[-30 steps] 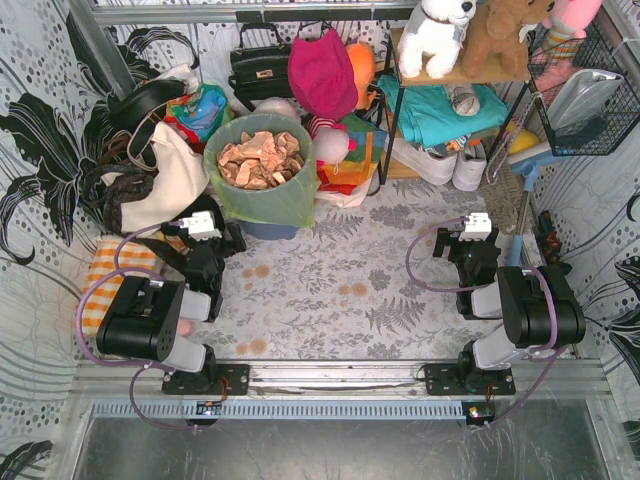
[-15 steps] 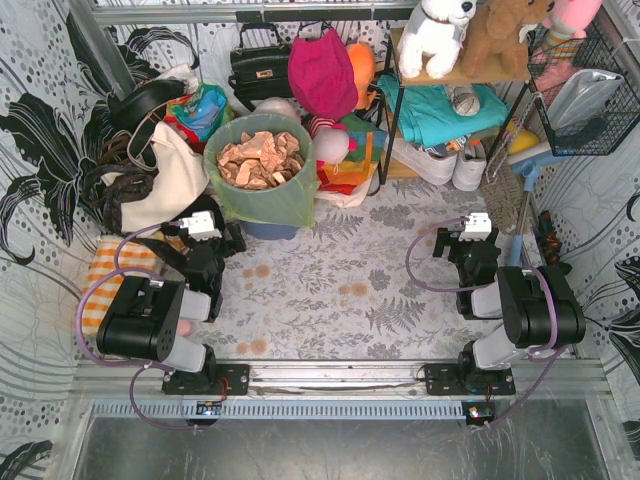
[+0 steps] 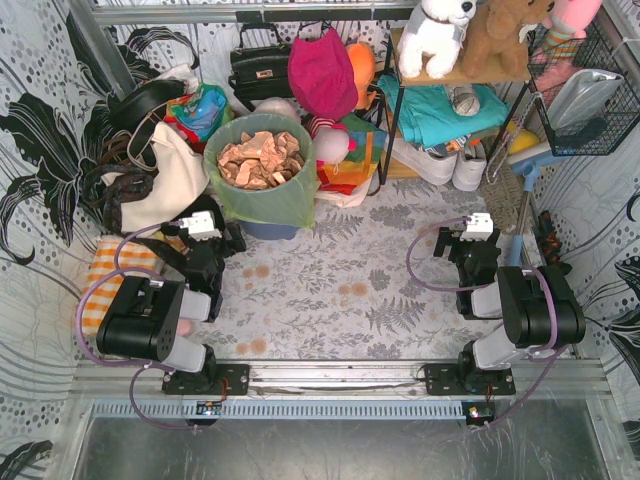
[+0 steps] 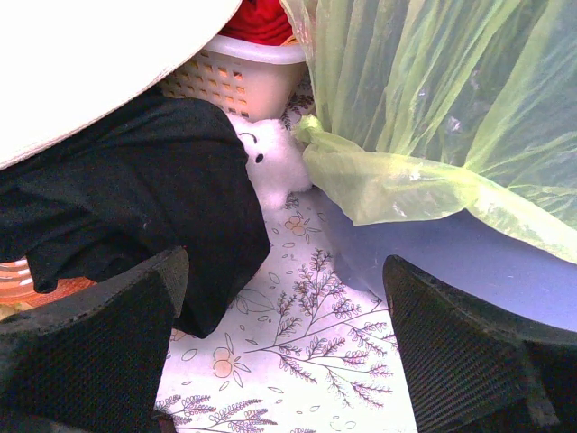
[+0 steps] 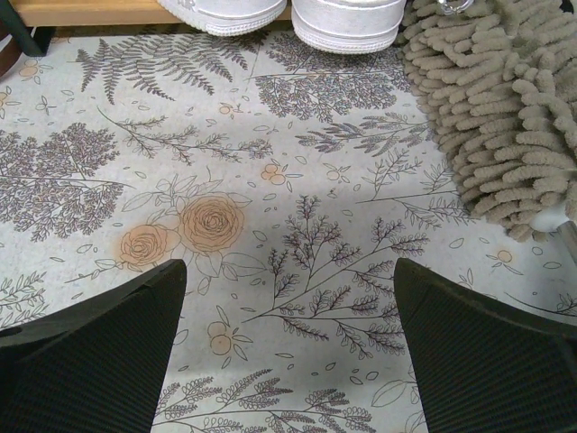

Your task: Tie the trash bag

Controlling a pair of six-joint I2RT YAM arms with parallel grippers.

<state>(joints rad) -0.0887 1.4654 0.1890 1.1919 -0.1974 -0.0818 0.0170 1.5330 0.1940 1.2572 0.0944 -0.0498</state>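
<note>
At the far left a cream tote (image 3: 172, 178) leans by a heap of dark straps. Next to it the left fingers (image 4: 90, 352) hang low over the flowered worktop (image 3: 330, 290), spread wide with nothing between them, aimed at the foot of the bin (image 4: 433, 262). Black cloth (image 4: 135, 207) and a small white soft toy (image 4: 270, 167) lie just left of that bin. The trash bag (image 3: 262, 198) lines the bin at the back of the worktop, left of centre. Its mouth is open, its green plastic is folded down over the rim, and tan scraps (image 3: 260, 158) are heaped in plain sight. One bunched fold of the bag (image 4: 379, 180) droops down the bin's side, near the left fingers but not touched. Over on the right, the right fingers (image 5: 487, 352) are also wide apart and empty, above bare worktop well away from the bag, with a shaggy tan mop head (image 5: 505, 117) to their right. By the look of it the tying has not started: the bag's edges have yet to be gathered, lifted off the rim and knotted.
</note>
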